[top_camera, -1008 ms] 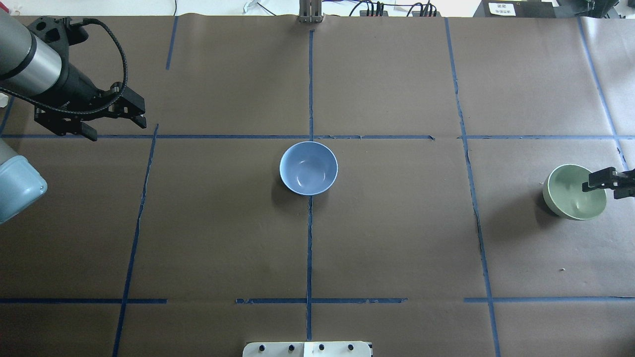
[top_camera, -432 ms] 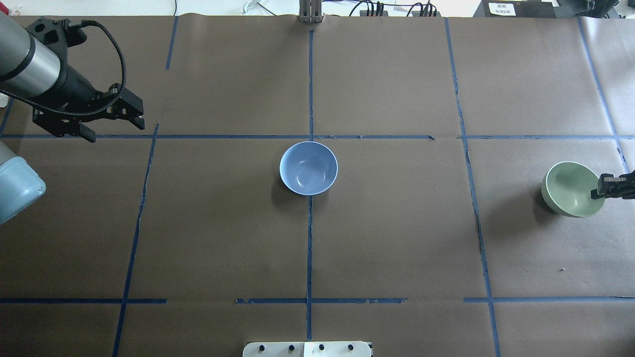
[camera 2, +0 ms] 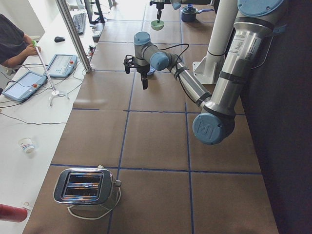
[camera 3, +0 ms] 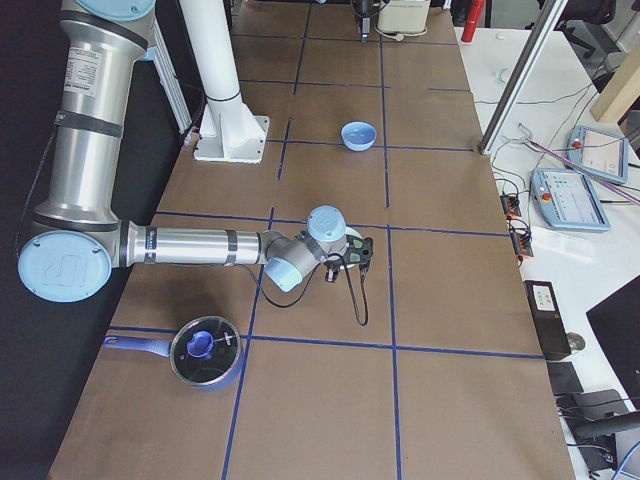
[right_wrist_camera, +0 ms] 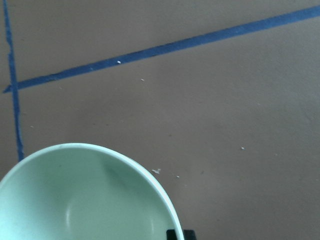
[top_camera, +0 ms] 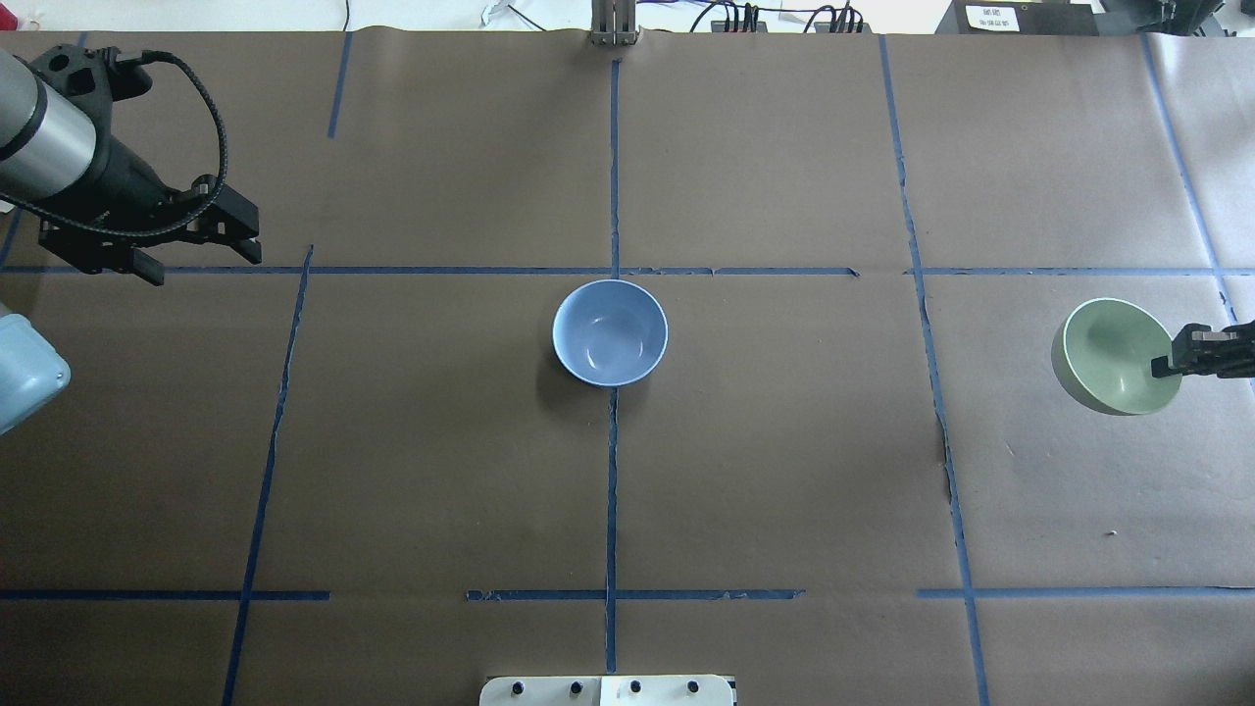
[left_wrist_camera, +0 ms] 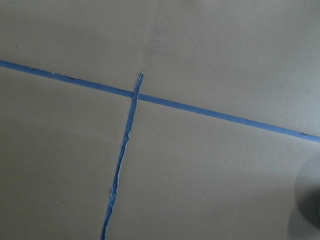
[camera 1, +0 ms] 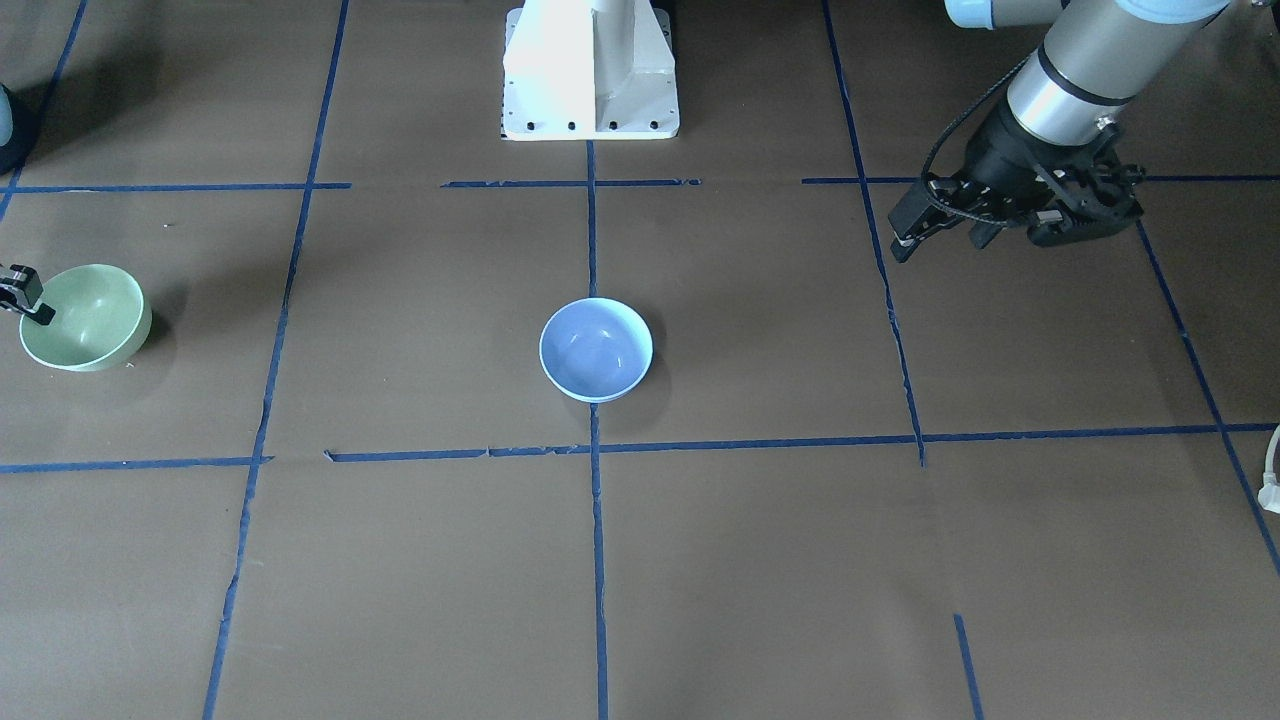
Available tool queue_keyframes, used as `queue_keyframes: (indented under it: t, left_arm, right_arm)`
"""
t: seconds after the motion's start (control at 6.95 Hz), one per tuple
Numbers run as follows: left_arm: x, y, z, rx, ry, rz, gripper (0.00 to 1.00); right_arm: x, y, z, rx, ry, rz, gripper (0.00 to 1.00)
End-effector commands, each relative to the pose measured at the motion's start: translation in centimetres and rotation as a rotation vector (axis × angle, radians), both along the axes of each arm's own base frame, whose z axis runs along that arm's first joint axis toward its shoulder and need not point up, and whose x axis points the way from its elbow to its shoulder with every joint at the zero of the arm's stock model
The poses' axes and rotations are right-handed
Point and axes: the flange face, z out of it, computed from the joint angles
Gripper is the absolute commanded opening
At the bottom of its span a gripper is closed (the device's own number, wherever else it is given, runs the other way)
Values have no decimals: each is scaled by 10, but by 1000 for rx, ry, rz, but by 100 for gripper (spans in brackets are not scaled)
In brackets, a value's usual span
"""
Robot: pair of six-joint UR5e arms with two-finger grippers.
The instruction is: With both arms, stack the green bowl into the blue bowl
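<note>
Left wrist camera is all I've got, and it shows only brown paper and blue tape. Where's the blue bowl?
Observer: The blue bowl stands upright at the centre of the table, off to the robot's right of the left gripper.
Operator: Is that gripper carrying anything?
Observer: No, its jaws are open and empty.
Operator: And the other bowl?
Observer: The green bowl is far out on the robot's right, and the right gripper is shut on its rim. I cannot tell whether it is off the table.
</note>
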Motion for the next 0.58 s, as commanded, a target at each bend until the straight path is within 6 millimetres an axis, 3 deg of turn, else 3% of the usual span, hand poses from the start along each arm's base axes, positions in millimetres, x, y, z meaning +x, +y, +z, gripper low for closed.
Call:
queue_keyframes:
  t: [0.0, 0.29, 0.43]
  left_arm:
    - [-28, 4, 48, 81, -59, 103, 100]
    - [-65, 7, 85, 132, -99, 156, 100]
    - [-83, 11, 107, 176, -123, 212, 100]
  right_arm:
    - [-9, -24, -57, 21, -51, 70, 0]
    - [-45, -56, -124, 110, -116, 66, 0]
    - [-82, -68, -160, 95, -144, 74, 0]
